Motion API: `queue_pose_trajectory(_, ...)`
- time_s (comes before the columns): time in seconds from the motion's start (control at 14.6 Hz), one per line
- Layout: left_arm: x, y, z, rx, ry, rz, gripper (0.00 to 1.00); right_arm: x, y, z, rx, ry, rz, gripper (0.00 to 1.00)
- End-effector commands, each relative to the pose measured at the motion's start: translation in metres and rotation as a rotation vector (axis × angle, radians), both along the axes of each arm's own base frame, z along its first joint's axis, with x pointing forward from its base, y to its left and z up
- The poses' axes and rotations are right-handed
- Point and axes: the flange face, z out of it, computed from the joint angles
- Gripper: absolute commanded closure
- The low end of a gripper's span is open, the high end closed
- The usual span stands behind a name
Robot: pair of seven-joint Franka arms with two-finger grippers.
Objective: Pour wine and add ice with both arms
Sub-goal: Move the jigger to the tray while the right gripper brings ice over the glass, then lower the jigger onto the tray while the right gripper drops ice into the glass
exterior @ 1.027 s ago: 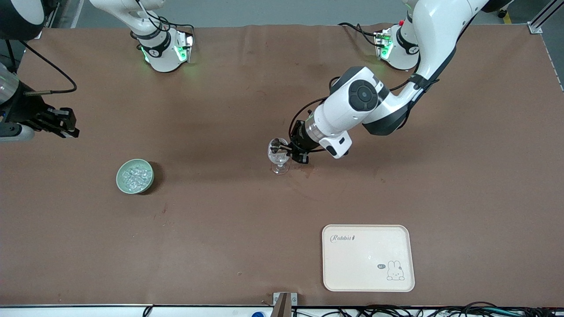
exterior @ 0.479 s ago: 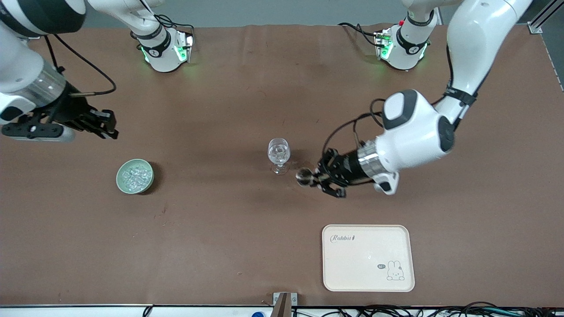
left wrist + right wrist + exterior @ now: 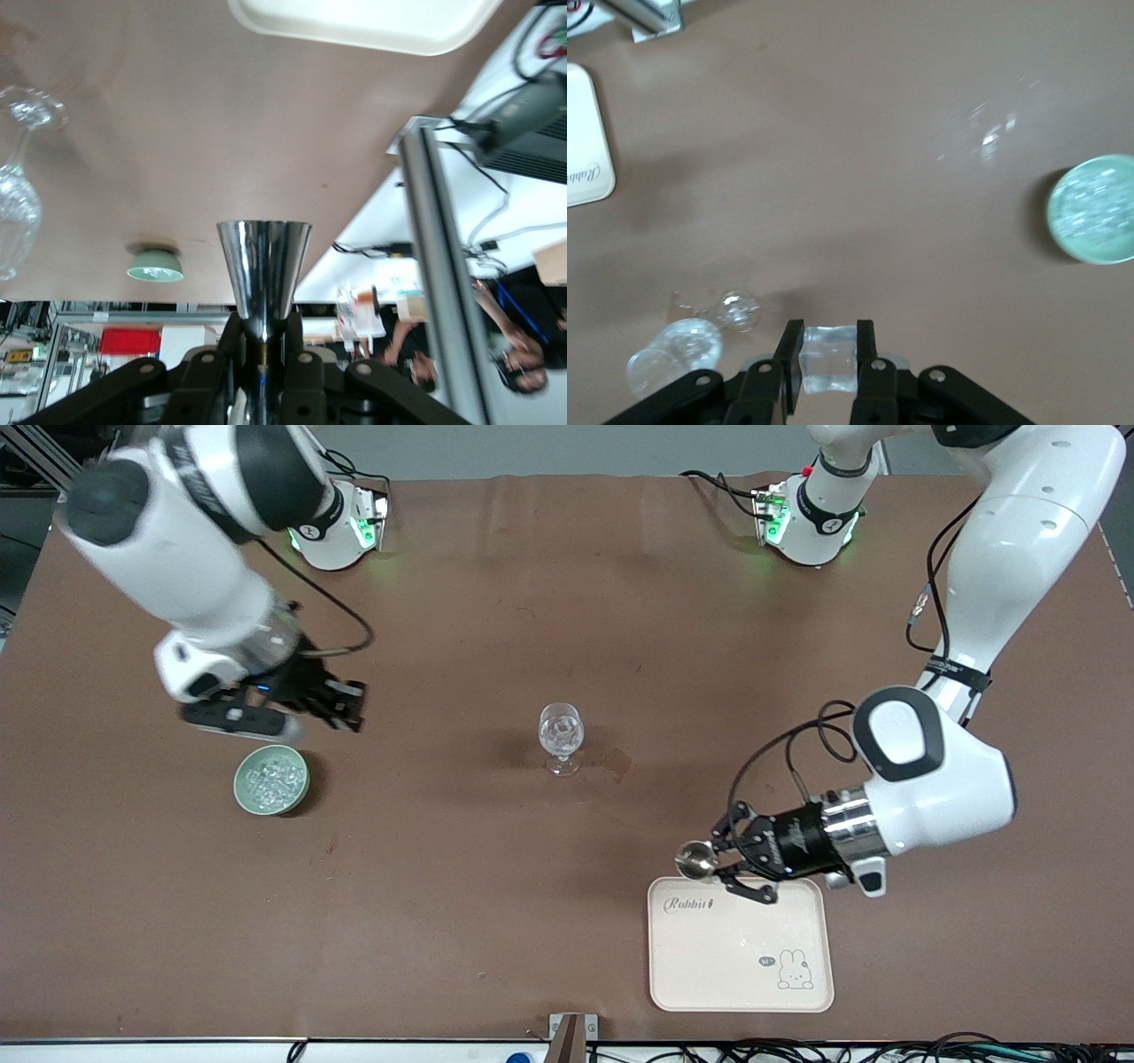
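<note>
The ice (image 3: 271, 778) sits heaped in a pale green bowl (image 3: 241, 786) toward the right arm's end of the bench (image 3: 461, 886). One clear cube (image 3: 829, 359) is pinched between the right gripper (image 3: 339, 707) fingers, high above the table. The left gripper (image 3: 728, 859) fingers clamp a shiny metal cup (image 3: 694, 860) over the cream tray (image 3: 741, 992) edge; a stemmed glass (image 3: 561, 739) stands mid-bench.

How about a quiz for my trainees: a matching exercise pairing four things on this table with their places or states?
Things:
1. metal cup
2. ice cube
3. stemmed glass
4. green bowl

Places or states:
a. clamped in the right gripper
b. standing upright mid-table, held by nothing
c. held in the left gripper, by the tray
d. on the table, holding a heap of ice

Pairs: 1-c, 2-a, 3-b, 4-d
</note>
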Motion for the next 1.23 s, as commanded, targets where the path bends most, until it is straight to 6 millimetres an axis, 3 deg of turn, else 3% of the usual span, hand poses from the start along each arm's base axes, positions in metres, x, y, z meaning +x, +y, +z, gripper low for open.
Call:
queue_pose_trajectory(0.0, 0.017, 0.039, -0.027, -0.098, -0.069, 0.013, 0.99, 0.012, 0.059, -0.029, -0.009, 0.014, -0.026, 0.89)
queue_pose_trajectory(0.34, 0.041, 0.098, -0.101, -0.187, -0.08, 0.131, 0.99, -0.008, 0.143, -0.085, 0.014, -0.011, -0.04, 0.89)
queue_pose_trajectory(0.48, 0.043, 0.117, -0.131, -0.211, -0.053, 0.188, 0.99, -0.022, 0.167, -0.103, 0.004, 0.011, -0.049, 0.89)
queue_pose_trajectory(0.68, 0.039, 0.138, -0.171, -0.182, -0.06, 0.204, 0.99, -0.038, 0.187, -0.116, -0.009, 0.029, -0.056, 0.89)
queue_pose_trajectory(0.82, 0.036, 0.14, -0.19, -0.21, -0.027, 0.237, 0.99, -0.044, 0.196, -0.12, -0.011, 0.036, -0.053, 0.89)
queue_pose_trajectory(1.16, 0.032, 0.147, -0.22, -0.257, 0.015, 0.293, 0.99, -0.052, 0.209, -0.135, -0.022, 0.052, -0.076, 0.89)
